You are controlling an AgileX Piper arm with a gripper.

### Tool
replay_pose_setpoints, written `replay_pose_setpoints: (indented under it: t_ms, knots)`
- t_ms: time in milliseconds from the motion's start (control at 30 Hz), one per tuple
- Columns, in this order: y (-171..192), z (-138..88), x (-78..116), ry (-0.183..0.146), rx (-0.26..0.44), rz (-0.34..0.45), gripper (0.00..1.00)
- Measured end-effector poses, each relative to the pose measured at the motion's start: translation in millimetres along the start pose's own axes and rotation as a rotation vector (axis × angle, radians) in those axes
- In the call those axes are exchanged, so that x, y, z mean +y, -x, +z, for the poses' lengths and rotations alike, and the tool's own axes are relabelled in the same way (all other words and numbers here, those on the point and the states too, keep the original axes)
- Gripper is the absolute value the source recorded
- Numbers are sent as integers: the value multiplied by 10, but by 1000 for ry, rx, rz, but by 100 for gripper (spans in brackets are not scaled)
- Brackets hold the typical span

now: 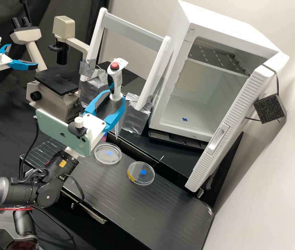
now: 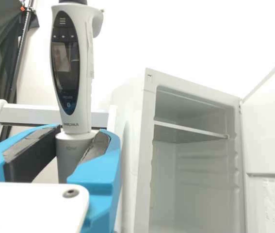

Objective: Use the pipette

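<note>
The pipette (image 1: 116, 81) is found roughly upright, tip (image 1: 117, 130) downward, on the near side of the white rack (image 1: 132, 30); the gripper (image 1: 115, 97) is clamped on its grey lower barrel (image 2: 72, 155), one blue finger bearing on either side. In my assessment the body is light but top-heavy, its hard, smooth casing liable to slip or pivot if squeezed loosely, and the thin tip flexible and easily knocked off. Hold is properly taken on the thick barrel below the display, with firm, even pressure and nothing bearing upon the tip.
</note>
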Motion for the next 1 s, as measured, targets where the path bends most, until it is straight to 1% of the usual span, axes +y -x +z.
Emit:
replay_pose_setpoints:
  t_ms: [667, 767, 833, 900, 967, 1000]
  knots:
    - [17, 6, -21, -2, -2, -9, 0]
    - [3, -15, -37, -15, 11, -24, 0]
    - [-54, -68, -32, -24, 24, -47, 0]
    - [-131, -136, -34, -40, 46, -80, 0]
    - [-221, -210, -24, -47, 62, -114, 0]
    - [-272, -258, -38, -66, 76, -141, 0]
